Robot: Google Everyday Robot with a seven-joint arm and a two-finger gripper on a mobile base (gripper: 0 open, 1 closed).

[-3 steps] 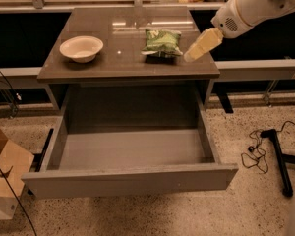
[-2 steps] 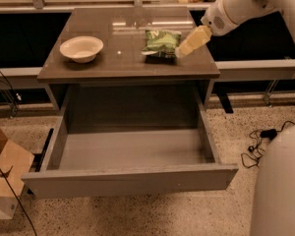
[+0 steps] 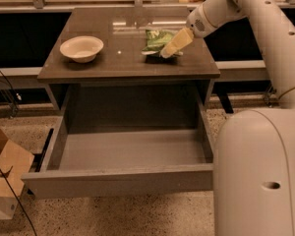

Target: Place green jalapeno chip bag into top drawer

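The green jalapeno chip bag (image 3: pixel 156 39) lies on the grey-brown table top (image 3: pixel 113 63), right of the middle. My gripper (image 3: pixel 173 45) reaches in from the upper right, its pale fingers lying over the bag's right side. The top drawer (image 3: pixel 123 178) is pulled out wide below the table top, and its inside is bare.
A cream bowl (image 3: pixel 81 48) sits on the left of the table top. A cardboard box (image 3: pixel 4 178) stands on the floor at the lower left. My white arm fills the right side. Dark shelving runs behind the table.
My gripper has moved left and down from beside the bag onto its right side. My arm now fills the right of the view.
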